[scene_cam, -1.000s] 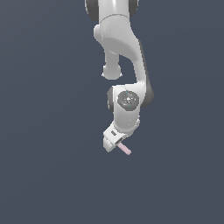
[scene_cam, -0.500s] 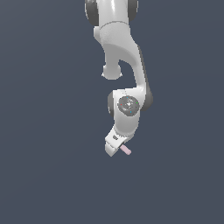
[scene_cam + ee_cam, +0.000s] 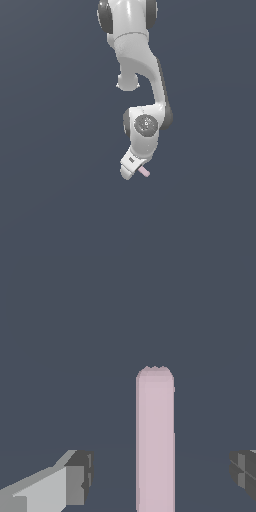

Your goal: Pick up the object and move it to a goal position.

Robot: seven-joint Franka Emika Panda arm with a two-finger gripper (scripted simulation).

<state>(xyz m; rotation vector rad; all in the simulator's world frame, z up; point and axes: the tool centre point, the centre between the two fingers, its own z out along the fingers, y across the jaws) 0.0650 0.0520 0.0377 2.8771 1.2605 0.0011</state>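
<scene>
A glossy white, smooth-shelled robot arm (image 3: 142, 75) with dark joint rings is reaching down over a flat, featureless slate-grey surface (image 3: 50, 150), its rounded wrist housing bending toward the exterior view's left. At its tip the blocky white gripper (image 3: 131, 169) is hanging low, and the small pale pink bar with softly rounded ends (image 3: 144, 172) is poking out from just beside it on the exterior view's right, touching or very nearly touching the gripper body. In the wrist view that matte pink bar (image 3: 155, 441) is standing lengthwise between the two fingers, its rounded end pointing away from the camera. The dark grey, square-edged pads (image 3: 80, 476) are sitting well clear of the bar on both sides, so the claw is spread wide and is gripping nothing. I cannot tell whether the bar is resting on the surface.
</scene>
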